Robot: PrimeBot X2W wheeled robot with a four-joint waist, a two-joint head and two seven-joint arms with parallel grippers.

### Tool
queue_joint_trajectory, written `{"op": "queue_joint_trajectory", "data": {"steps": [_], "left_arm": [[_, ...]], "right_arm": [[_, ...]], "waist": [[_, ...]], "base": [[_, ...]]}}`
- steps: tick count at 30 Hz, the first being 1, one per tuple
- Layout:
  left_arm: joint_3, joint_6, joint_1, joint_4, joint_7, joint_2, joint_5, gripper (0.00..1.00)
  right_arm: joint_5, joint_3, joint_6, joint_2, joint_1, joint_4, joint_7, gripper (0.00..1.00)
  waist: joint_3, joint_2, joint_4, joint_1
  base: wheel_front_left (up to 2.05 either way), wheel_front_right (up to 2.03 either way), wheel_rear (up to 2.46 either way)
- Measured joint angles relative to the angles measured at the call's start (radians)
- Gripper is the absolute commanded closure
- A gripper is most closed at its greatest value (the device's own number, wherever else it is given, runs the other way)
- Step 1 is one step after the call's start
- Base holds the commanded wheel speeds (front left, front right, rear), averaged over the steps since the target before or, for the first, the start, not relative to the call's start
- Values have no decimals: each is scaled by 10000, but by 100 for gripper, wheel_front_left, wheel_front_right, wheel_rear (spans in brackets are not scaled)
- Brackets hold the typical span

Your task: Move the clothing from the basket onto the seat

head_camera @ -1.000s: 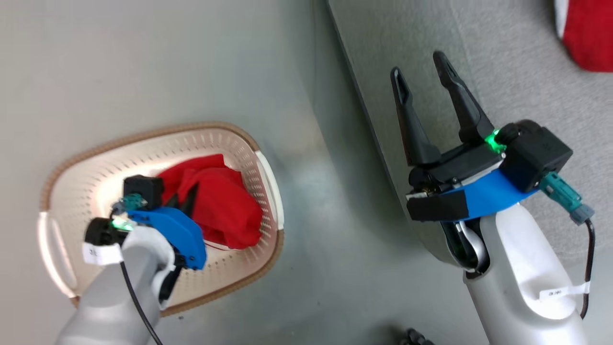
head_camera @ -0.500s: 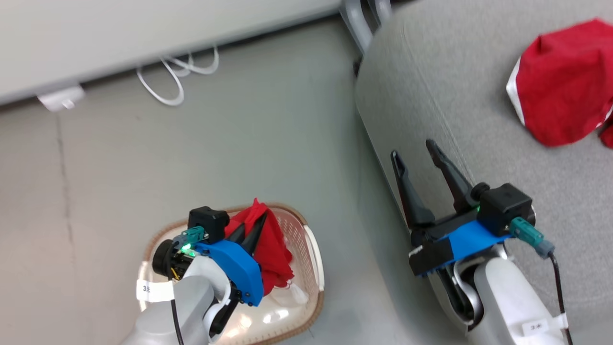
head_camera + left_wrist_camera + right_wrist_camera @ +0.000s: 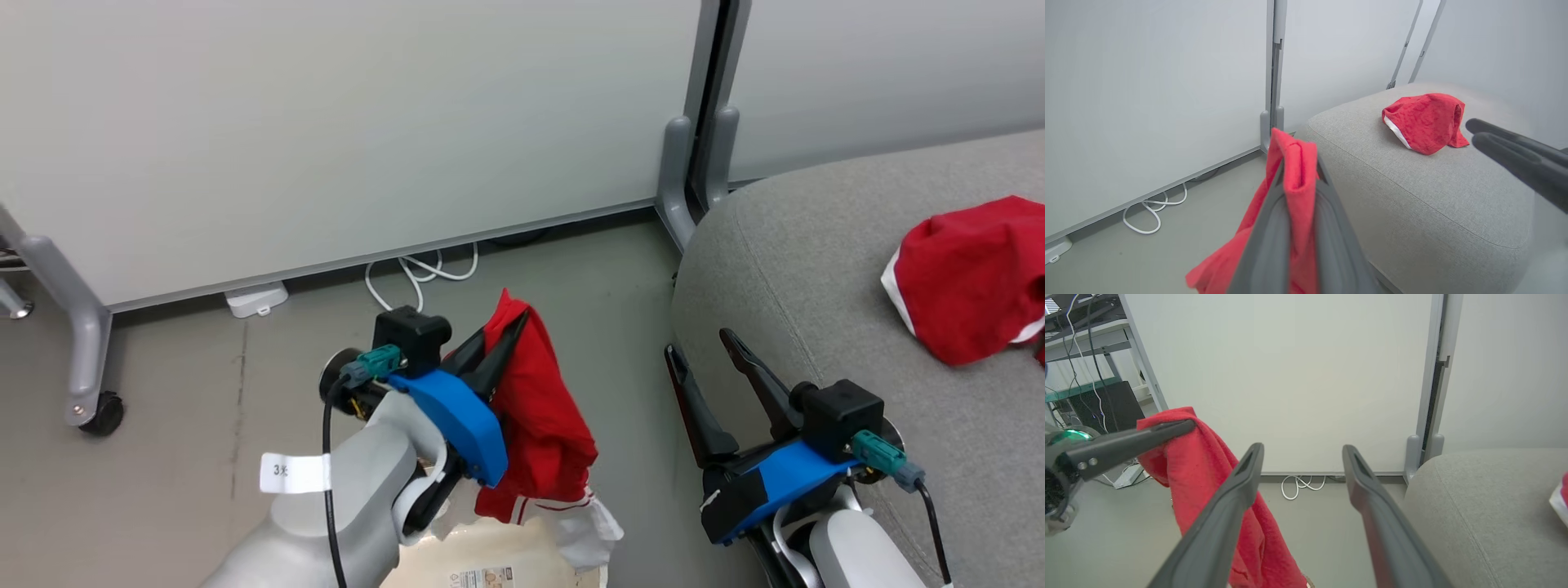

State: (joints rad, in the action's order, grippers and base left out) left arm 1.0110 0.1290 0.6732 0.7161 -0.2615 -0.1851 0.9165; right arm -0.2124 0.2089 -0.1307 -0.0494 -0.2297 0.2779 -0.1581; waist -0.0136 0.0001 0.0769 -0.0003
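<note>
My left gripper (image 3: pixel 502 343) is shut on a red garment (image 3: pixel 539 416), which hangs from the fingertips above the floor. Its white sleeve with thin red stripes (image 3: pixel 571 514) trails down to the cream-white basket (image 3: pixel 498 563), of which a small part shows at the bottom edge. In the left wrist view the red garment (image 3: pixel 1290 175) is pinched between the fingers. A second red garment with a white part (image 3: pixel 971 278) lies on the grey sofa (image 3: pixel 816 269). My right gripper (image 3: pixel 698 343) stands open and holds nothing, beside the sofa's left edge.
White partition panels stand behind, with a grey post (image 3: pixel 694 163) next to the sofa's corner and a castered foot (image 3: pixel 102 412) at the left. A white cable (image 3: pixel 416 273) and a small white adapter (image 3: pixel 255 298) lie on the grey floor by the panel.
The head camera has tilted up, so the whole picture shifted. My left gripper has lifted the red garment out of the basket. The right gripper stays open.
</note>
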Motion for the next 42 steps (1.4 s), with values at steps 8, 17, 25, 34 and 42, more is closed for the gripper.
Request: {"op": "queue_joint_trajectory", "data": {"steps": [8,17,25,34,42], "left_arm": [[163,2,930,-251,0,293,-71,100],[583,2,1502,-309,127,389,180,100],[945,2,1501,-272,211,399,546,100],[1181,2,1626,-171,142,504,782,100],[1375,2,1726,-140,117,560,890,100]], "right_arm": [[-29,84,2,0,117,-81,155,0],[-113,226,0,0,171,-48,157,0],[-136,305,2,0,241,15,148,0],[-351,1106,2,2,-22,384,441,0],[-378,1887,0,4,-1272,1427,539,0]], "waist": [[336,0,-425,1],[423,0,-495,2],[360,0,-373,3],[276,0,-304,3],[82,0,-308,4]], "base": [[0,0,0],[0,0,0],[0,0,0],[0,0,0],[0,0,0]]}}
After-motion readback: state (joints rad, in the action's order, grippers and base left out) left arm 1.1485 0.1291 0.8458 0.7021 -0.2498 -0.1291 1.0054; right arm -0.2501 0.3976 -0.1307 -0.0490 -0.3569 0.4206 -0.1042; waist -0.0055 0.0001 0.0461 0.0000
